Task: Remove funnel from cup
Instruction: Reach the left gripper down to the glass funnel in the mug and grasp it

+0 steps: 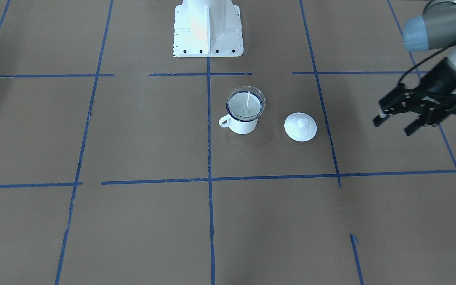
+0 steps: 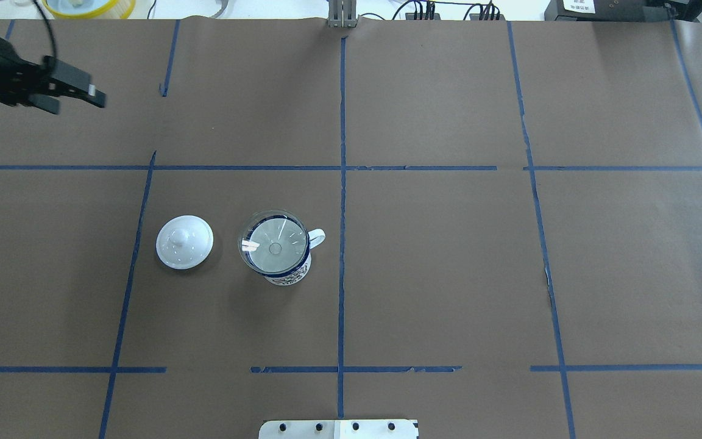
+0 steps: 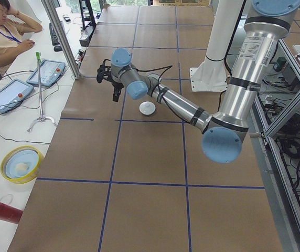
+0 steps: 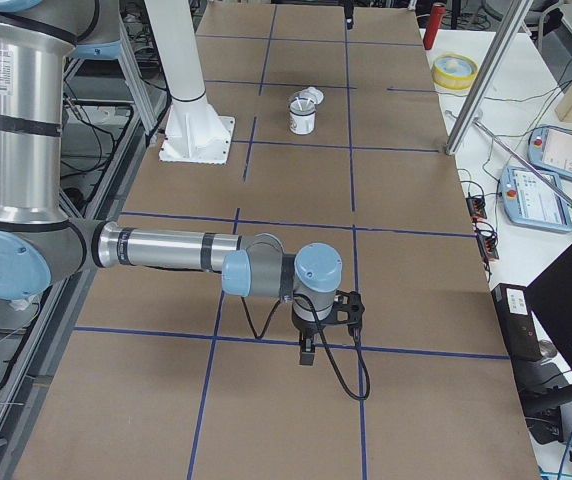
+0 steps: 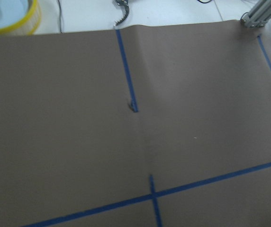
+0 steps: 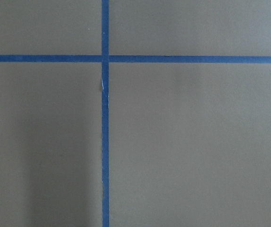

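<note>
One clear funnel (image 1: 246,103) sits in the cup (image 1: 244,126). We judge it light, slick and rigid, best pinched at its rim. Our left gripper (image 1: 393,126) hangs well apart, jaws spread, empty. Of the right gripper (image 4: 308,352) we cannot tell.

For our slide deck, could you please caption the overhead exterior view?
Clear funnel seated in the cup, white lid beside it, left gripper open, far from both.

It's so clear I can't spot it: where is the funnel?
Overhead view: the funnel sits in the cup, just left of centre, white lid to its left.
</note>
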### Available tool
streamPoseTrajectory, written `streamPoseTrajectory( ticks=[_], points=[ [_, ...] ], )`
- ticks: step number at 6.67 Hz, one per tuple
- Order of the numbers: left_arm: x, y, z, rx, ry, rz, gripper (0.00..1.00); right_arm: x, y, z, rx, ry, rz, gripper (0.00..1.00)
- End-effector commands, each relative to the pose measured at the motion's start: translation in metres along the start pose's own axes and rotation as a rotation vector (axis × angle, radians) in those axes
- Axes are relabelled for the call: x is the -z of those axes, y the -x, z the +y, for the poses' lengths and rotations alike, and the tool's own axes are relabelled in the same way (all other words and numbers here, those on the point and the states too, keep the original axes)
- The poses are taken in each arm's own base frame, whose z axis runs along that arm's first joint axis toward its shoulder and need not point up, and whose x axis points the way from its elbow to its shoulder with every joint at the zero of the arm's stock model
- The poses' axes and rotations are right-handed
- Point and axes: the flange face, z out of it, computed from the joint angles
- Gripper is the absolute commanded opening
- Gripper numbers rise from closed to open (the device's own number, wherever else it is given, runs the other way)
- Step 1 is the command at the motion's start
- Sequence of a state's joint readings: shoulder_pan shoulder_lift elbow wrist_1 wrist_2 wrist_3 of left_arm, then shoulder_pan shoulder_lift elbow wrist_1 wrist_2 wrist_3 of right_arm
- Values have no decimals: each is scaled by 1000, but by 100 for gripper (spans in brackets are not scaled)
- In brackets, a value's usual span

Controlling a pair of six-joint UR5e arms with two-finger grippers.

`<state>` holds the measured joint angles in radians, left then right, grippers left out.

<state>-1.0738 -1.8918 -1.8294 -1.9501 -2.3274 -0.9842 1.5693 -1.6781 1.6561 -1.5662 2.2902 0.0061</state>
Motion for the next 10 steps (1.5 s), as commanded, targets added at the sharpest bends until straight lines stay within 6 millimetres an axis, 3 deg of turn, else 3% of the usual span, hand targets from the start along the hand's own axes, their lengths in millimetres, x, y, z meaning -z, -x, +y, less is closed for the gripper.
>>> streamPoseTrajectory(
  ticks=[1, 2, 3, 4, 6, 7, 8, 10],
  points=[
    [-62, -171, 32, 219, 72, -76, 100, 0, 0, 0, 0, 0, 0, 100],
    [-81, -230, 52, 282, 71, -152, 100, 0, 0, 0, 0, 0, 0, 100],
    [-113, -268, 85, 296, 35, -252, 100, 0, 0, 0, 0, 0, 0, 100],
    [-148, -288, 100, 325, 52, -312, 100, 0, 0, 0, 0, 0, 0, 100],
    [-197, -297, 122, 325, 73, -383, 100, 0, 0, 0, 0, 0, 0, 100],
    [-211, -298, 136, 305, 67, -406, 100, 0, 0, 0, 0, 0, 0, 100],
    [-214, -296, 136, 306, 70, -415, 90, 0, 0, 0, 0, 0, 0, 100],
    [-214, -298, 136, 302, 75, -420, 60, 0, 0, 0, 0, 0, 0, 100]
  ],
)
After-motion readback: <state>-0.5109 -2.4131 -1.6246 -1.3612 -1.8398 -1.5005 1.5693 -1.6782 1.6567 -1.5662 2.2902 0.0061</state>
